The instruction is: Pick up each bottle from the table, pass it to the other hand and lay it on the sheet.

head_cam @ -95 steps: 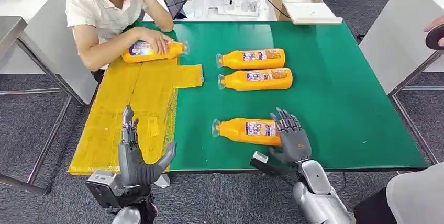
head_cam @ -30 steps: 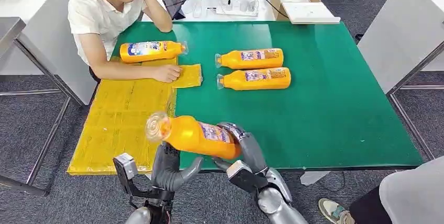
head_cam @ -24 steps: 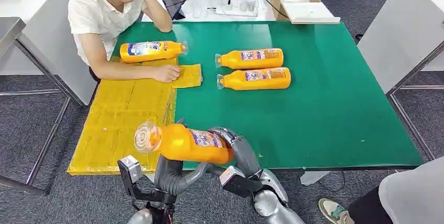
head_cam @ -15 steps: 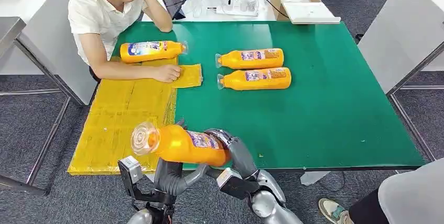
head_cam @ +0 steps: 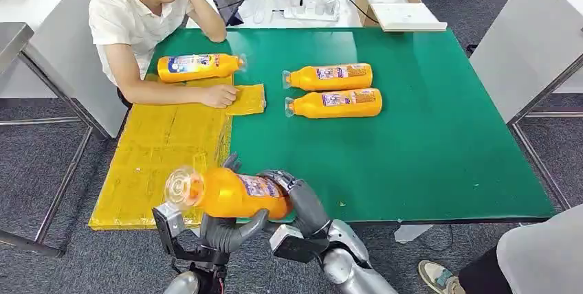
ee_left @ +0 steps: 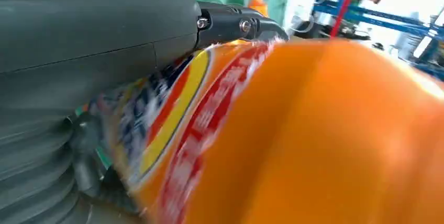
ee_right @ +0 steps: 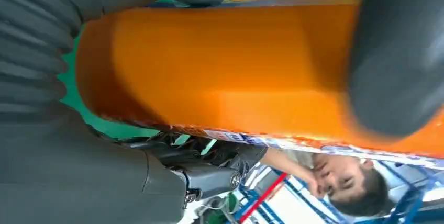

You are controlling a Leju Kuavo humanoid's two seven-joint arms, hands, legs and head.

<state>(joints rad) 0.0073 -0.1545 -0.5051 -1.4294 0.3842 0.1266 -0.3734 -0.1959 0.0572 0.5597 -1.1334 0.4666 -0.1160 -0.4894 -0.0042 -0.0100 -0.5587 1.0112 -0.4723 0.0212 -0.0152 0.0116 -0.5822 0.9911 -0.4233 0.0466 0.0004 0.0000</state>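
Right now the right hand (head_cam: 299,198) grips the orange bottle (head_cam: 230,194) by its base, above the table's near edge beside the yellow sheet (head_cam: 161,146). Left hand (head_cam: 227,229) cups underneath with its thumb against the bottle; whether it grips, can't tell.

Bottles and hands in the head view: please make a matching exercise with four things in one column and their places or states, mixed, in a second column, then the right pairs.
Things:
1. held bottle
2. bottle near the person
3. two bottles side by side
4. person's hand

Places or states:
A. lying on the green table
B. resting on the yellow sheet
C. in the air between the left hand and the right hand
D. lying at the far end of the sheet

Pairs: 1-C, 2-D, 3-A, 4-B
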